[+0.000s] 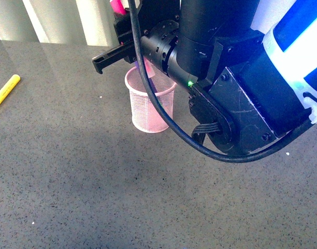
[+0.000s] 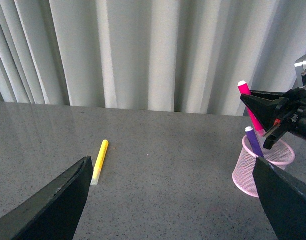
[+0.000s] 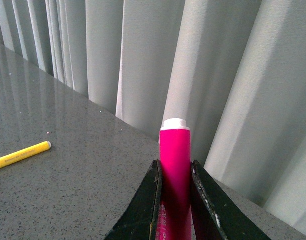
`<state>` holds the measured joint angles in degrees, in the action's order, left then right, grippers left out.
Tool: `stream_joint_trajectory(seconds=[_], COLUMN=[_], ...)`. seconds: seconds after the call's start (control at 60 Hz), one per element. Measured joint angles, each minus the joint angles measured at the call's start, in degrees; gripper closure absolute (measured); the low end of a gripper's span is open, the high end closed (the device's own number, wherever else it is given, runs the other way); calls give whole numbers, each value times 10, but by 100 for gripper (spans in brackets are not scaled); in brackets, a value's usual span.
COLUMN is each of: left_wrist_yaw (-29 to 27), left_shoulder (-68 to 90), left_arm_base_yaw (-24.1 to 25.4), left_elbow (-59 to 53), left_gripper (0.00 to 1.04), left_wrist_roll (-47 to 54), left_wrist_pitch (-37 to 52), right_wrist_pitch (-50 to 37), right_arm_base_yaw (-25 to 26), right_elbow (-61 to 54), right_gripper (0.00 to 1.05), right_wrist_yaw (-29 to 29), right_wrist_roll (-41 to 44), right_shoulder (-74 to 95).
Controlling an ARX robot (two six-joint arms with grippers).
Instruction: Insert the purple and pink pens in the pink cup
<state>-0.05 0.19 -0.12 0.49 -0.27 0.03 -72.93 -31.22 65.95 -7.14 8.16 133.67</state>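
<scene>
Hot pink plastic is filling the middle of the right wrist view: the pink pen (image 3: 174,175) is standing upright, white end up, pinched between the two dark fingers (image 3: 145,210) of the right pincer (image 3: 175,200), which is clamped tight against both of its sides. In the left wrist view the same pen (image 2: 249,102) is hanging at a slight tilt directly above the pink cup (image 2: 253,172), its lower part passing behind the pincer and reaching down toward the rim (whether the tip is already inside the mesh cannot be told). The purple pen (image 2: 253,142) is already leaning inside the cup, its pale end sticking up above the rim.

From the front view the pink cup (image 1: 148,111) is sitting upright on the grey speckled surface (image 1: 96,197), with the bulky black right arm (image 1: 220,78) and its looping cable crossing over the cup's rim. The right pincer (image 1: 122,46) is hovering just above the cup.

Well away from the cup, a yellow marker (image 2: 100,161) is lying flat on the surface. The left pincer (image 2: 168,200) is holding nothing, its two dark fingers spread wide apart. Pale pleated curtains (image 2: 143,50) are hanging behind the cup at the far edge of the surface.
</scene>
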Motion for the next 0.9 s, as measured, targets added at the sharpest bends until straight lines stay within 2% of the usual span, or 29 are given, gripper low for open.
stream_joint_trajectory(seconds=[0.183, 0.216, 0.316, 0.4, 0.5, 0.6, 0.683, 0.799, 0.899], left_wrist_yaw=[0, 0, 0, 0, 0, 0, 0, 0, 0], left_shoulder=[0, 0, 0, 0, 0, 0, 0, 0, 0], left_arm_base_yaw=[0, 0, 0, 0, 0, 0, 0, 0, 0], left_elbow=[0, 0, 0, 0, 0, 0, 0, 0, 0], left_gripper=[7, 7, 7, 7, 7, 7, 7, 7, 7], left_wrist_roll=[0, 0, 0, 0, 0, 0, 0, 0, 0], left_wrist_pitch=[0, 0, 0, 0, 0, 0, 0, 0, 0], right_wrist_pitch=[0, 2, 2, 10, 10, 22, 61, 170, 282], right_arm_base_yaw=[0, 0, 0, 1, 4, 12, 26, 62, 102], right_elbow=[-5, -9, -23, -36, -50, -73, -102, -161, -233], right_gripper=[93, 89, 71, 52, 35, 18, 5, 7, 7], right_wrist_yaw=[15, 16, 20, 27, 37, 69, 120, 188, 206], right_wrist_roll=[-5, -5, -9, -15, -24, -33, -53, -103, -150], right_shoulder=[0, 0, 0, -6, -23, -59, -106, -202, -304])
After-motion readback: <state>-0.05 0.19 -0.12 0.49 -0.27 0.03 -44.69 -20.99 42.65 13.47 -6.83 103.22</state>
